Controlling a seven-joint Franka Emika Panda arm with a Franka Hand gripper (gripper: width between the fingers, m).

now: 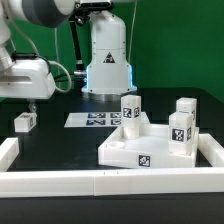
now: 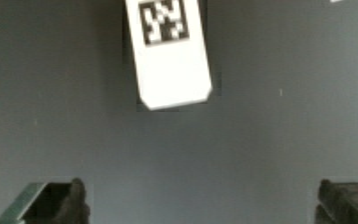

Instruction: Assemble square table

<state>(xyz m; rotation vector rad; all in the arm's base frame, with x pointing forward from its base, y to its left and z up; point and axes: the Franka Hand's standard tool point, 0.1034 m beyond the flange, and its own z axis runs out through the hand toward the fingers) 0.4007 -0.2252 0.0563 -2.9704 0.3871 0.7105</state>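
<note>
Hovering over the dark work surface (image 2: 87, 140), the gripper (image 2: 197, 203) is spread wide, holding nothing. Just beyond it lies one loose leg (image 2: 172, 52). Well apart sits the square tabletop (image 1: 120, 152), with three more legs (image 1: 131, 108) upright on it.

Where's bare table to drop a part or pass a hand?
Biggest free patch: dark table bounded by the loose leg, marker board, tabletop and front rail. Wrist view shows bare table between that leg and the open gripper. Crowded: the exterior view's right, where the tabletop carries three upright legs.
</note>
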